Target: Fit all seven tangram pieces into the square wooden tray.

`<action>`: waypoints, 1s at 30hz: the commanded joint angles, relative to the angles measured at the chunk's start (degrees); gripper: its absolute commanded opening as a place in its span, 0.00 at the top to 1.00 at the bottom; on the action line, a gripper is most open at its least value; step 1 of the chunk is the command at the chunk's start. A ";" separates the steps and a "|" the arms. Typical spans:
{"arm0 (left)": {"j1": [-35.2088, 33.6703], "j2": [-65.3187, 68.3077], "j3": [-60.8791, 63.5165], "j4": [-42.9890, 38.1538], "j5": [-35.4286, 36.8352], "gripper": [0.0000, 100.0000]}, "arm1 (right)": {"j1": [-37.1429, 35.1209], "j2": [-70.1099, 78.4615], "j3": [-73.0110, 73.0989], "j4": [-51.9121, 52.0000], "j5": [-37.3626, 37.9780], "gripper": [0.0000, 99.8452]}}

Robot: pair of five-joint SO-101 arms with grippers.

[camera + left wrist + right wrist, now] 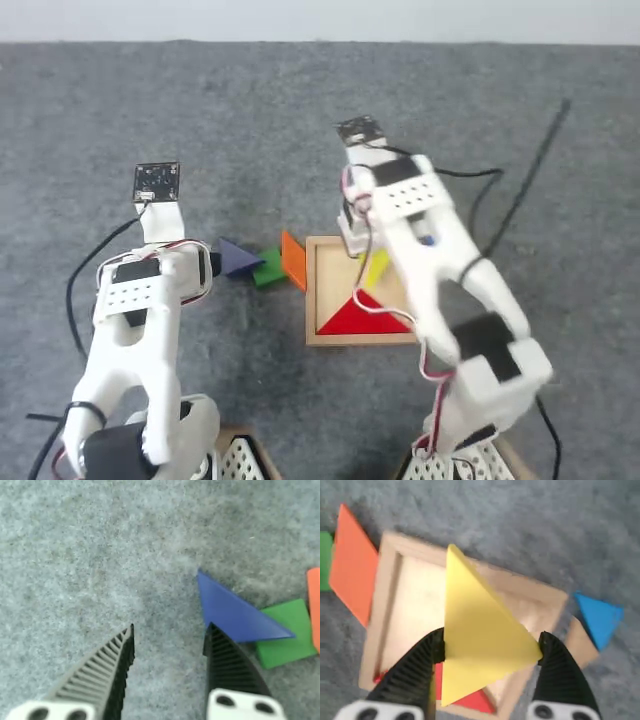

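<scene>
The square wooden tray (312, 290) lies mid-table with a red triangle (362, 315) flat in its near part. My right gripper (491, 647) hangs over the tray (485, 572), shut on a yellow triangle (480, 640) that is tilted above the tray floor; the yellow triangle (375, 268) also peeks out under that arm. Left of the tray lie an orange parallelogram (293, 260), a green square (268, 268) and a dark blue triangle (238, 257). My left gripper (170, 635) is open just above the carpet, one fingertip (216, 640) touching the dark blue triangle (230, 612).
A light blue triangle (599, 617) lies outside the tray's far corner, beyond the right arm. The green square (285, 632) sits partly under the dark blue triangle, with the orange piece (314, 605) beyond it. Grey carpet covers the table; black cables trail beside both arms.
</scene>
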 commanded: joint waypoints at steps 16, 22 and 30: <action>0.00 -0.09 -1.10 -1.32 0.35 0.78 | -9.54 2.77 -1.67 -0.75 -8.44 0.89; 0.00 -0.09 -1.01 -1.32 0.35 0.78 | -9.54 2.51 0.97 -1.10 -9.93 0.89; 0.00 -0.09 -1.01 -1.32 0.35 0.78 | -11.30 2.33 2.73 -2.42 -10.11 0.90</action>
